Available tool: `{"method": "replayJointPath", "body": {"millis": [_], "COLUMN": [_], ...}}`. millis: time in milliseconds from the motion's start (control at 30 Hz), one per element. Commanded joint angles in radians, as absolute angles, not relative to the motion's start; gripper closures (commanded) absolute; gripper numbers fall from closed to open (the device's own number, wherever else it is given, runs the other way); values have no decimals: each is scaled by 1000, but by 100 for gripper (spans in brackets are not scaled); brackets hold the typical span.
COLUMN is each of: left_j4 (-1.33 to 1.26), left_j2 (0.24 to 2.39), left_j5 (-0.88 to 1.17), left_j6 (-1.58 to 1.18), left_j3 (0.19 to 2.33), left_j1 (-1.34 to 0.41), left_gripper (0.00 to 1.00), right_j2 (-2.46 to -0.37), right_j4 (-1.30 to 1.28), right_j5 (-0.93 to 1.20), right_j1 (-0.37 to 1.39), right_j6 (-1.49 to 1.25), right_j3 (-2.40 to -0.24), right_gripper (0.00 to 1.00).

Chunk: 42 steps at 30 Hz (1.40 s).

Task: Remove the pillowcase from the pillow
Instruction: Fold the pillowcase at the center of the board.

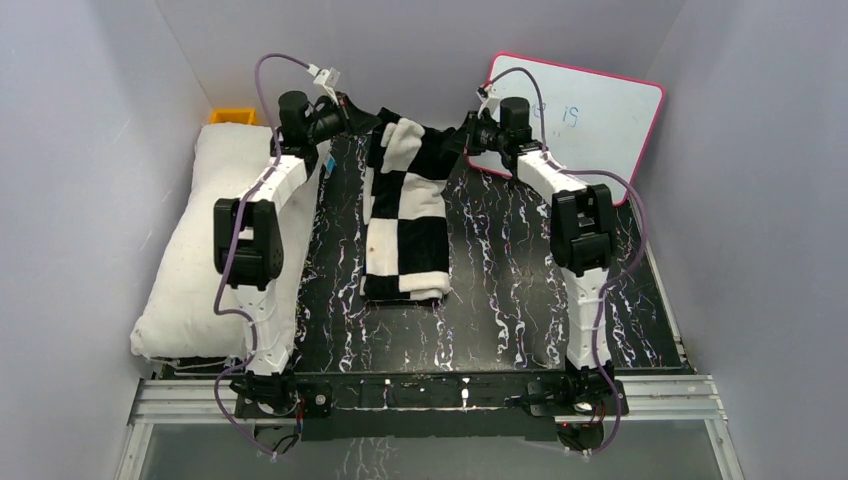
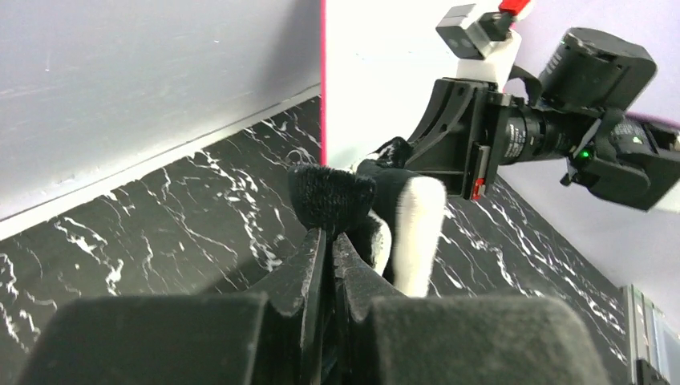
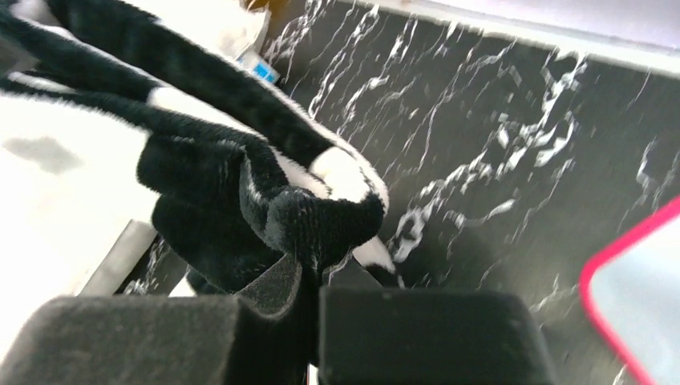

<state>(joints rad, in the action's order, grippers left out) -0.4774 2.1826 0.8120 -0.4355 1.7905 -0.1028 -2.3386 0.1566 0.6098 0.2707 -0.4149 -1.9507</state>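
Note:
The black-and-white checkered pillowcase [image 1: 408, 215] hangs in a long strip from its far end down onto the dark marbled table. My left gripper [image 1: 352, 112] is shut on its far left corner; the left wrist view shows the jaws [image 2: 330, 234] pinching a black fold of pillowcase [image 2: 333, 196]. My right gripper [image 1: 462, 133] is shut on the far right corner, a black fold of pillowcase [image 3: 321, 216] clamped at its jaws [image 3: 317, 269]. The plain white pillow [image 1: 195, 260] lies along the left wall, outside the pillowcase and behind my left arm.
A pink-framed whiteboard [image 1: 590, 115] leans against the back wall at the right. A yellow bin [image 1: 232, 116] sits behind the pillow at the back left. Grey walls close the table on three sides. The marbled mat [image 1: 500, 290] spreads under the pillowcase.

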Motion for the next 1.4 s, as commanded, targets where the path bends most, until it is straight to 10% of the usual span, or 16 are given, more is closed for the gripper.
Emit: {"method": "replayJointPath", "body": {"millis": [0,600,933,1033,1100,1367], "left_j4": [-626,-633,-303,-176,-160,-333], "left_j2": [1897,1214,925,863,824,835], "left_j5": [806,667,544,508,504,719], "left_j6": [-334,-312,-286,-207,-178,-306], "left_j3": [1534,623,465,471,472,579], "left_j1": [-80,-159,-181,-181,-180,-183], "left_gripper": [100,100,97,33,18,10], "right_j2": [-2065,-1403,-1279,-1259,-1238,-922], "right_j4": [257,125,41,-28,-87,13], "right_j5": [635,420,269,277,269,73], "right_j1": [274,643,862,883,901,907], "right_j6": [-369,-296,-351,-293,-253,-232], "right_j3": [-1732,-886,-629,-654,-695,-781], "right_gripper": [100,100,100,60,36,2]}}
